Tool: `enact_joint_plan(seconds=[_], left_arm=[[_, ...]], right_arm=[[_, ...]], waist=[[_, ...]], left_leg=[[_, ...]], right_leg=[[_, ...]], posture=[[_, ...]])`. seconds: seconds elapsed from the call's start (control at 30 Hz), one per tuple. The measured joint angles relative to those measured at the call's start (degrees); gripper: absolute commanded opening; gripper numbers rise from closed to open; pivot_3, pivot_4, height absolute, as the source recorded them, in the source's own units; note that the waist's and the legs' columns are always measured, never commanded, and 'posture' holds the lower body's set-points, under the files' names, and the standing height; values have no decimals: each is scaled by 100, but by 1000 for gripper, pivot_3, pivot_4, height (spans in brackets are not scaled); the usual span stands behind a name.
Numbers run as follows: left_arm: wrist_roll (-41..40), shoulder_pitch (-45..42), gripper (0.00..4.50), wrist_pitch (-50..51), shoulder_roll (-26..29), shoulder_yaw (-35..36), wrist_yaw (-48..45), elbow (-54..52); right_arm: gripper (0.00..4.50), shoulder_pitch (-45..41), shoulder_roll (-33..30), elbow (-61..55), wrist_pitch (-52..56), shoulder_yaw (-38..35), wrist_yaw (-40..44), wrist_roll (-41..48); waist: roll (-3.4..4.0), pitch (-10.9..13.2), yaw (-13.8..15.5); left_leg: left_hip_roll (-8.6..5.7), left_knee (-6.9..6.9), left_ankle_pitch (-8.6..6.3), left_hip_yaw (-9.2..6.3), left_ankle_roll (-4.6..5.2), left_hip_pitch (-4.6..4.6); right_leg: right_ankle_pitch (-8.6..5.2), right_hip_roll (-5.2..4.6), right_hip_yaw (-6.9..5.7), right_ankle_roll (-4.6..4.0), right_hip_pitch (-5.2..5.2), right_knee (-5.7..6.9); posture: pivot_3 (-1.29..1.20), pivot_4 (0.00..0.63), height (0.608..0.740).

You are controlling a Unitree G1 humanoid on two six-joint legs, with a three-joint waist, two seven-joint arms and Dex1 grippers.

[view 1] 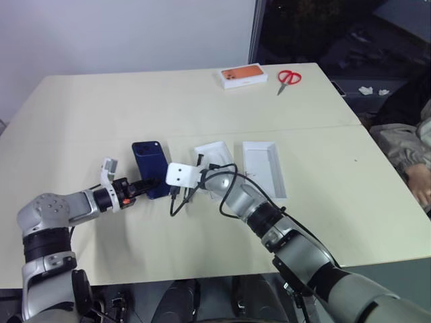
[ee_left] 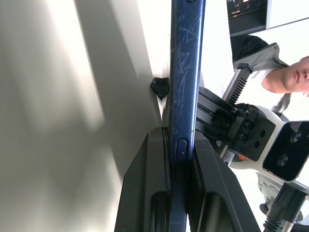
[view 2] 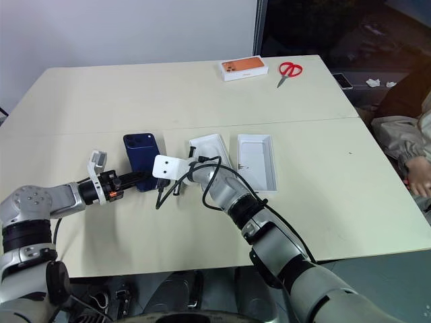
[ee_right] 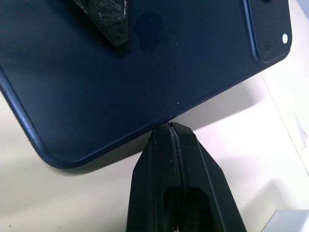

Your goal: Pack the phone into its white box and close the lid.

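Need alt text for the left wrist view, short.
The left hand grips the dark blue phone edge-on, one black finger pressed on each flat face, above the pale table. On the phone's far side, the right hand's closed fingertips touch its edge. A person shows in the background.
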Motion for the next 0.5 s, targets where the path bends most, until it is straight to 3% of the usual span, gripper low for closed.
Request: enact_joint_plan(seconds=[0.23,0.5], left_arm=[[-143,64,21,231,3,157,88,-7],[-257,569,21,-466,-131,171,-41,-908]], right_arm=[[0,439,-241,-1098,578,-416,672,674],[0,855,-802,-4056,2685,-2073,1738,3136]], waist=[[-2,2,6],[0,4,34]], left_leg=[[0,2,2,0,-3,-22],[5,1,-11,-2,18,-44]], right_leg=[[0,-1,0,0,-19,-3],[2,0,-2,-3,-31,-18]], posture=[[0,150,740],[0,150,740]])
